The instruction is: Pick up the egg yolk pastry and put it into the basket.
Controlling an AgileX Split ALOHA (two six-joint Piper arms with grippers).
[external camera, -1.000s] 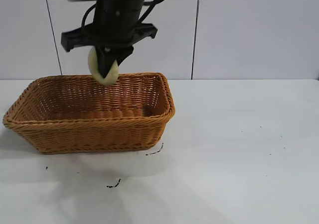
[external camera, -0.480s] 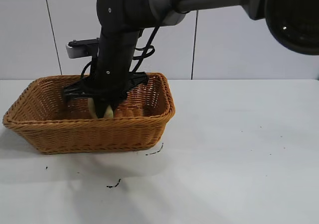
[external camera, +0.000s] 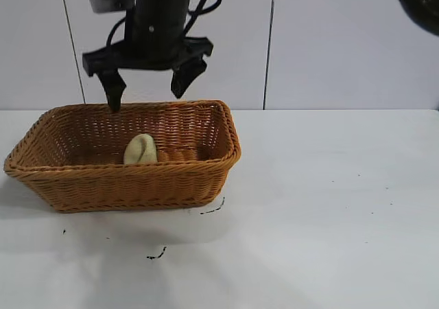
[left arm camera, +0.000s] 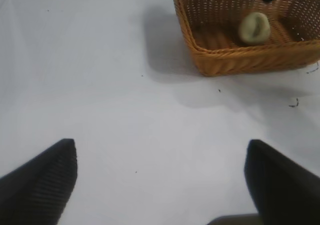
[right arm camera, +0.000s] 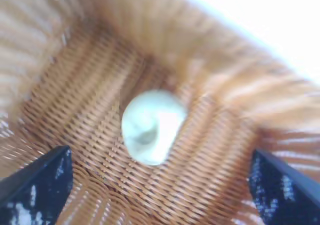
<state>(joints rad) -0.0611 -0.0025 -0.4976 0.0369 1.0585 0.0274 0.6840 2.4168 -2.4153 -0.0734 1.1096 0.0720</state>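
The egg yolk pastry (external camera: 140, 149), a pale yellowish lump, lies inside the orange-brown wicker basket (external camera: 206, 173) on its floor. It also shows in the right wrist view (right arm camera: 150, 126) and in the left wrist view (left arm camera: 254, 28). My right gripper (external camera: 145, 88) hangs open and empty above the basket, its fingertips (external camera: 114, 96) at about rim height, clear of the pastry. My left gripper (left arm camera: 160, 180) is open and empty over the bare white table, well away from the basket (left arm camera: 235, 60).
The white table (external camera: 329, 206) carries only a few small dark specks (external camera: 156, 255) in front of the basket. A pale panelled wall stands behind.
The right gripper went down into the basket with the pastry, let it go and rose again with its fingers open. The pastry now lies on the basket floor.
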